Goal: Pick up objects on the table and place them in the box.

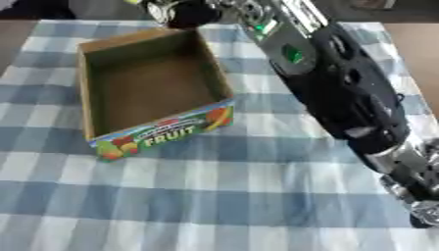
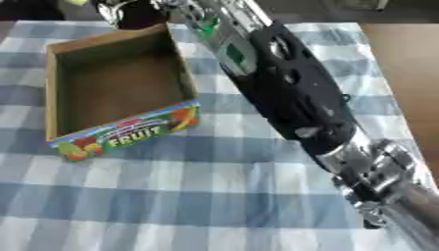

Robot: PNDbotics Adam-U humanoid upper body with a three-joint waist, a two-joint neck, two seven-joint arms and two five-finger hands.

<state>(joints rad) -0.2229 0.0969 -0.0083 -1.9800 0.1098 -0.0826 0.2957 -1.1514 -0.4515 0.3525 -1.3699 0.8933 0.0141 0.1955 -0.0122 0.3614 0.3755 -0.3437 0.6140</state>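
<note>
We've got the right hand (image 1: 190, 13) stretched past the far corner of the fruit box (image 1: 94, 54); can't tell if it's open or holding anything. Box looks empty on the desk (image 1: 214, 196). Our worry: the forearm clips the rim and shoves it.

An open cardboard box (image 2: 53, 88) printed "FRUIT" sits at upper left on a blue-and-white checked tablecloth (image 2: 188, 196). The right arm (image 2: 291, 98) crosses diagonally from lower right to the top edge, its hand (image 2: 129, 12) beyond the box's far corner.
</note>
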